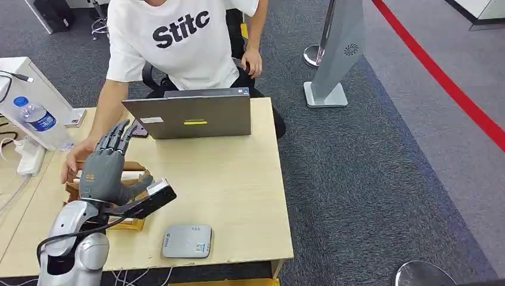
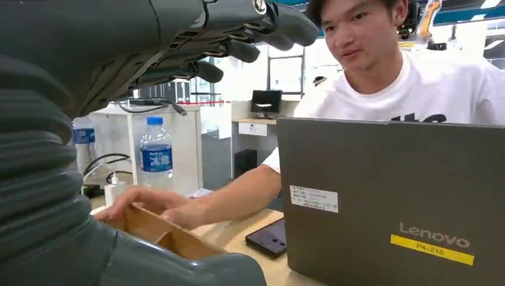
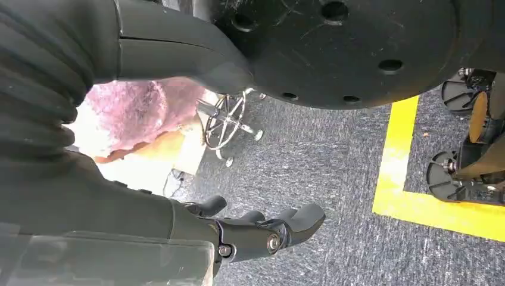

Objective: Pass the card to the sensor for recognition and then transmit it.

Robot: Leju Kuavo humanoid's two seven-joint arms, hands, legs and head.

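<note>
My left hand (image 1: 106,168) hovers over a wooden box (image 1: 132,168) at the table's left side, fingers stretched out toward the laptop and thumb apart, nothing held. In the left wrist view the fingers (image 2: 238,36) and thumb (image 2: 178,268) stand wide apart above the box (image 2: 158,229). A pale strip (image 1: 134,174) lies in the box beside my thumb; I cannot tell whether it is the card. The grey sensor (image 1: 187,241) lies flat near the table's front edge, right of my arm. My right hand (image 3: 262,232) hangs over the carpet, fingers loosely spread and holding nothing.
A person in a white shirt sits behind the table, one hand (image 1: 74,158) resting on the box's far-left corner. A grey laptop (image 1: 193,113) stands at the back, a dark phone (image 1: 139,128) left of it. A water bottle (image 1: 38,119) stands at the far left.
</note>
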